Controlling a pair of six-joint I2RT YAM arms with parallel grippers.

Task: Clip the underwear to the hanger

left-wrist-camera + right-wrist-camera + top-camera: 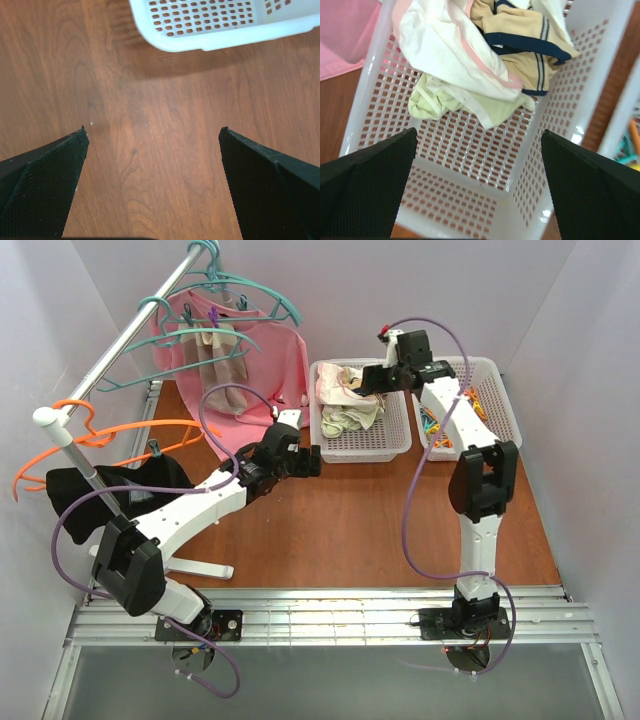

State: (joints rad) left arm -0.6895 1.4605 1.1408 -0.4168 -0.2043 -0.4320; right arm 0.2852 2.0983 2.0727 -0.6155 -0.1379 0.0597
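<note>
Right gripper (477, 132) is spread wide with nothing between its fingers, and I have it hanging over the inside of the laundry basket (470, 170). Left gripper (152, 130) is just as wide open and also holds nothing. It sits over bare table (150, 190) just off the basket's near left corner, touching nothing.

The yellow underwear (432, 100) lies crumpled on the basket's floor, beyond the right fingertips. One edge is tucked under the pink-and-white underwear (450, 50), which drapes over it. A beige garment (520, 35) with dark trim lies against the basket wall beside them. That makes three pieces in the basket, and the pink-and-white one partly covers the piece I want.

To the basket's right a second basket (495, 375) stands almost touching it, with a heap of coloured clips (435, 425) inside; I can't count them.

Well to the basket's left a slanted rail (120, 340) carries the teal hanger (270, 295). At least one more teal one hangs there, but they overlap too much for a sure count. A pink garment (265, 370) hangs from them. Nearer along the rail are one orange hanger (120, 435) and a black garment (120, 485).
</note>
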